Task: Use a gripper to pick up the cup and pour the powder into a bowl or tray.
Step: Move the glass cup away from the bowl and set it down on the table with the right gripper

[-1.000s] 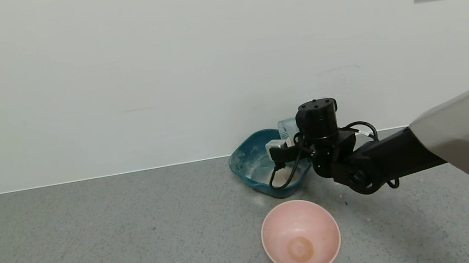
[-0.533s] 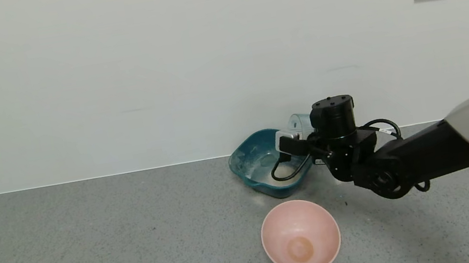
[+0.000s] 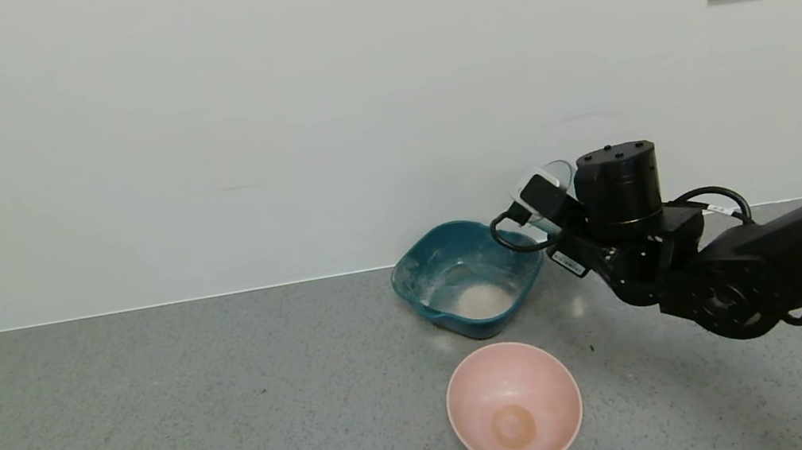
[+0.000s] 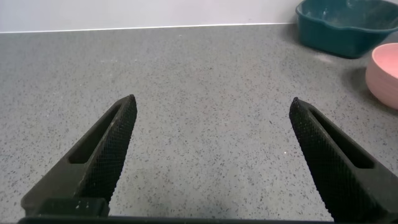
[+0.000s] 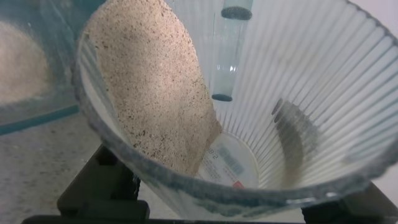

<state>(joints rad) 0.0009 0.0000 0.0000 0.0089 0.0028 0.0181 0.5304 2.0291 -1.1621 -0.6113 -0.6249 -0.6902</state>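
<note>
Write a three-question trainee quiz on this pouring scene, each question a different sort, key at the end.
1. True or false: the right claw is shut on the cup.
2. Where does the pile of powder lie? A) pink bowl B) teal basin C) counter
3. Fill in: the left claw stands ____ above bare counter.

Key:
1. True
2. B, the teal basin; the pink bowl shows only an orange-brown stain.
3. open
</note>
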